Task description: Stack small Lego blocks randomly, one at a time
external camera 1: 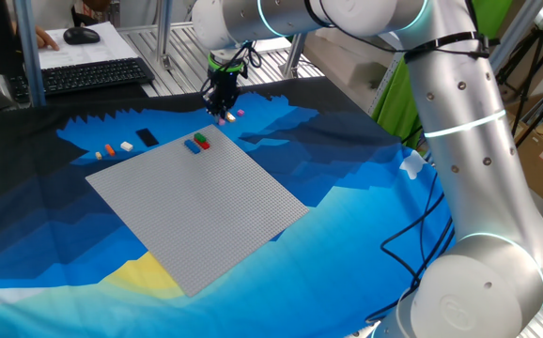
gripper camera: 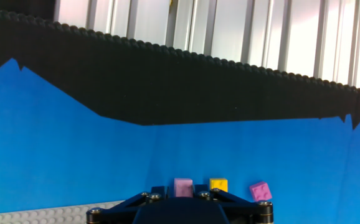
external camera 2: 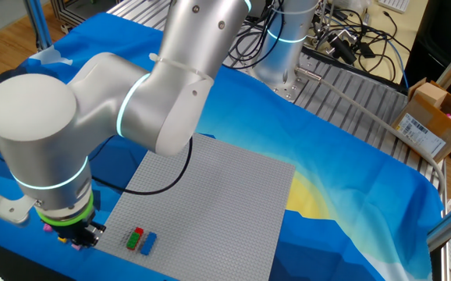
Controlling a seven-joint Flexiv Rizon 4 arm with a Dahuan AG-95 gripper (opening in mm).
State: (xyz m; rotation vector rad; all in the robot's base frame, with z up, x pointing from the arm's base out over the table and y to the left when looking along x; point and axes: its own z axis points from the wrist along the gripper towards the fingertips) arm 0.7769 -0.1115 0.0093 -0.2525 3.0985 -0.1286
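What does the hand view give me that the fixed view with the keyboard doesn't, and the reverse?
Hand view only: the yellow block clearly, in a row between two pink blocks.

Keyboard-side fixed view only: the whole grey baseplate, the red, green and blue blocks on it, loose blocks left of it, the keyboard and the arm.

Both: the blue cloth and the pink block beside the gripper.

In the hand view the fingers' tips sit near the bottom edge, on either side of the pink block (gripper camera: 183, 186). The small bricks (external camera 1: 114, 148) left of the baseplate (external camera 1: 196, 202) are tiny but can be told apart by colour.
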